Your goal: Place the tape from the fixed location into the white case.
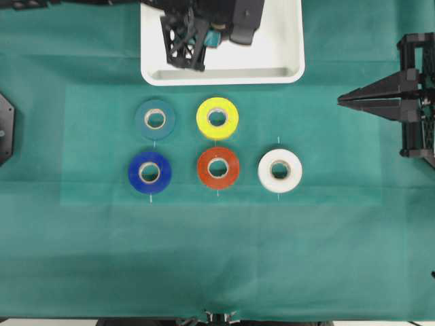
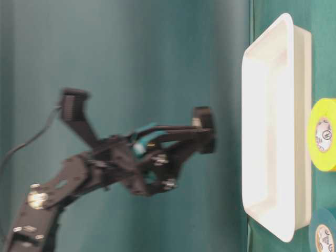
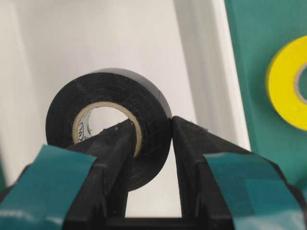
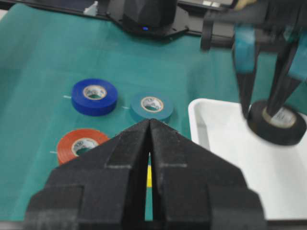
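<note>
The left gripper is pinching the tape through its wall, 1 finger inside the core and 1 outside, the roll hanging over the white case in the upper middle of the overhead frame. The release looks to depend on the roll lying straight below the fingertips, its hole pointing along them. The right wrist view is showing the roll well above the tray floor, though blurred; overhead, the arm is hiding it. The right gripper is sitting pressed together at the right edge, well apart.
</note>
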Controlling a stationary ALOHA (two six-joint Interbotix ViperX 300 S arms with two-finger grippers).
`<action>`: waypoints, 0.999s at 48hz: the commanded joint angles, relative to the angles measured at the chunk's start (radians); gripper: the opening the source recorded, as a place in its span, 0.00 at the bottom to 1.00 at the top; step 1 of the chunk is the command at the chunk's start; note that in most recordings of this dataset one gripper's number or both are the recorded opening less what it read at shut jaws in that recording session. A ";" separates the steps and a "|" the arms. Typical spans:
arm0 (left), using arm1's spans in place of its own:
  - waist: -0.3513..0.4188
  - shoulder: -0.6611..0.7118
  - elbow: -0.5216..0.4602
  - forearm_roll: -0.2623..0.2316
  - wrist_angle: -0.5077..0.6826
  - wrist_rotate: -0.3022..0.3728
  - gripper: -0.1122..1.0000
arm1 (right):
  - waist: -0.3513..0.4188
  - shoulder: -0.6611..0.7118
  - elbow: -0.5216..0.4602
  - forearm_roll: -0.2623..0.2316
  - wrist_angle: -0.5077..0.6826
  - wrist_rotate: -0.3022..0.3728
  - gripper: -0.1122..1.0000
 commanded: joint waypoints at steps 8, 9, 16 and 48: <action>0.011 0.029 0.029 0.000 -0.101 0.000 0.31 | -0.002 0.005 -0.017 0.002 -0.008 0.000 0.10; 0.012 0.034 0.034 0.000 -0.109 0.000 0.31 | 0.000 0.005 -0.017 0.002 -0.008 0.000 0.10; 0.028 0.058 0.054 0.000 -0.141 0.002 0.31 | 0.000 0.006 -0.017 0.002 -0.008 0.000 0.10; 0.044 0.092 0.078 0.000 -0.192 0.017 0.31 | 0.000 0.008 -0.015 0.000 -0.005 0.000 0.10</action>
